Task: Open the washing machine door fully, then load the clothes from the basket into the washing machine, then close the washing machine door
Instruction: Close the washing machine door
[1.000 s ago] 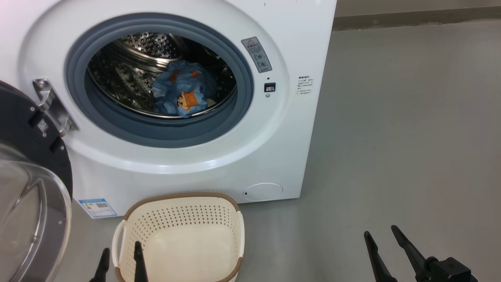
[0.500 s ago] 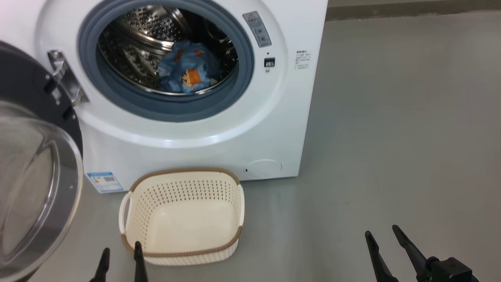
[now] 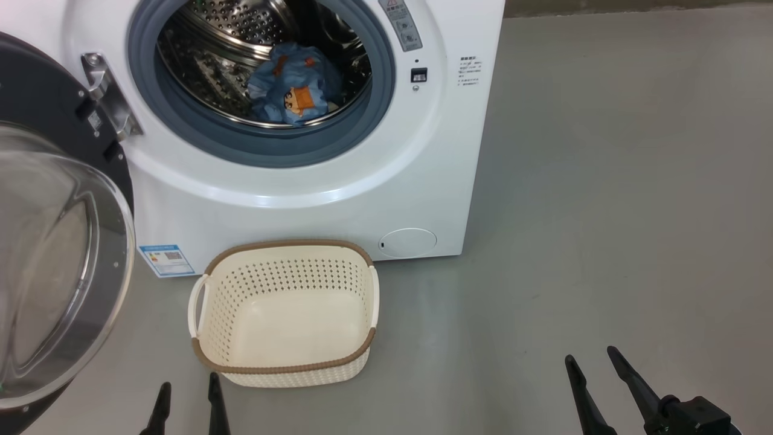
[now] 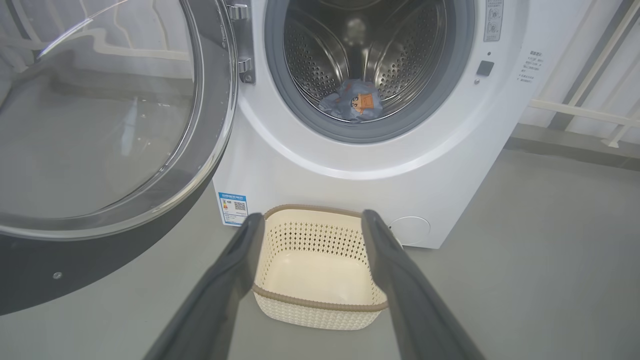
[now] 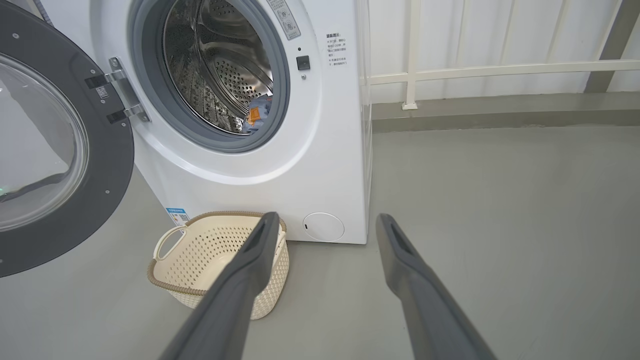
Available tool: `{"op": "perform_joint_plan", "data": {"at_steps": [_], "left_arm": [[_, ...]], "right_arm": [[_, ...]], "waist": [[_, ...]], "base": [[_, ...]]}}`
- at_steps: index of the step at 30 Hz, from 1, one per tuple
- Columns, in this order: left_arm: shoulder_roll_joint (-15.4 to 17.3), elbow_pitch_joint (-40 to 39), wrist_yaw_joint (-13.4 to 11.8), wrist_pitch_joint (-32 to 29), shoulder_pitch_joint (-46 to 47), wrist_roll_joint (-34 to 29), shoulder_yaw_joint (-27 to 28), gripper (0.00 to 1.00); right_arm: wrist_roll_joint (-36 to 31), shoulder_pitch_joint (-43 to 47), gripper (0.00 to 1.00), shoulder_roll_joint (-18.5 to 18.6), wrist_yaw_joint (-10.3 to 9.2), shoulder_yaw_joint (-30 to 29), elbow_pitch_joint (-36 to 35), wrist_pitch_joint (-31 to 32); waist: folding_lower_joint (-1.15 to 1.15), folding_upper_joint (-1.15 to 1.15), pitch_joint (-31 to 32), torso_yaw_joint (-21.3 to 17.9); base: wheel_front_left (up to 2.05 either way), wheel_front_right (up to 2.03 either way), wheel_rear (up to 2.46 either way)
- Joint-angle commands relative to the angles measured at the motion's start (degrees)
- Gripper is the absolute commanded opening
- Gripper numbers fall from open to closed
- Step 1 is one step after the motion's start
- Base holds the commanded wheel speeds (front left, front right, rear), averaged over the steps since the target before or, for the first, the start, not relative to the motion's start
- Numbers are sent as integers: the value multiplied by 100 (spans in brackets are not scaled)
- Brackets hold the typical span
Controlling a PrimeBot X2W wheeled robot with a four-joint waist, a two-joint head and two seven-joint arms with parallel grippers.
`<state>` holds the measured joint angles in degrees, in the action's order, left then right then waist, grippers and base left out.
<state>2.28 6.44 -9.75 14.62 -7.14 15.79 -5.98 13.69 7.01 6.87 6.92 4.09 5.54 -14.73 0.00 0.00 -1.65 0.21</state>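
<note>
– Checking grippers: state?
– Left gripper and right gripper both spread wide, nothing between the fingers, parked high over the floor.
– Clothes?
– Blue-and-orange bundle lies in the steel drum, ahead of and above the left gripper. Basket sits just ahead of its fingertips, bare inside, so loading looks done.
– Door?
– Washing machine door stands swung out on its hinge, left of the left gripper, clear of the opening for loading. Judged next: push it shut against the washing machine; left arm is nearer.
</note>
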Motion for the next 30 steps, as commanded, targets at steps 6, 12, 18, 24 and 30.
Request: {"op": "perform_joint_plan", "data": {"at_steps": [6,12,18,24,30], "left_arm": [[60,-132,-12,38,192,-32,137,100],[60,-138,-45,38,194,-9,128,100],[60,-182,-69,38,144,-1,146,100],[60,-239,-122,38,146,56,182,100],[60,-245,-151,38,127,127,165,100]], "right_arm": [[-68,-119,100,51,57,70,-177,-27],[-92,-141,100,80,57,76,-218,-27],[-96,-162,100,102,57,126,-209,-27],[-100,-211,100,147,57,140,-230,-27],[-112,-219,100,160,57,157,-250,-27]], "waist": [[0,0,-21,173],[0,0,33,618],[0,0,81,1261],[0,0,88,1883],[0,0,123,2355]], "base": [[0,0,0],[0,0,0],[0,0,0],[0,0,0],[0,0,0]]}}
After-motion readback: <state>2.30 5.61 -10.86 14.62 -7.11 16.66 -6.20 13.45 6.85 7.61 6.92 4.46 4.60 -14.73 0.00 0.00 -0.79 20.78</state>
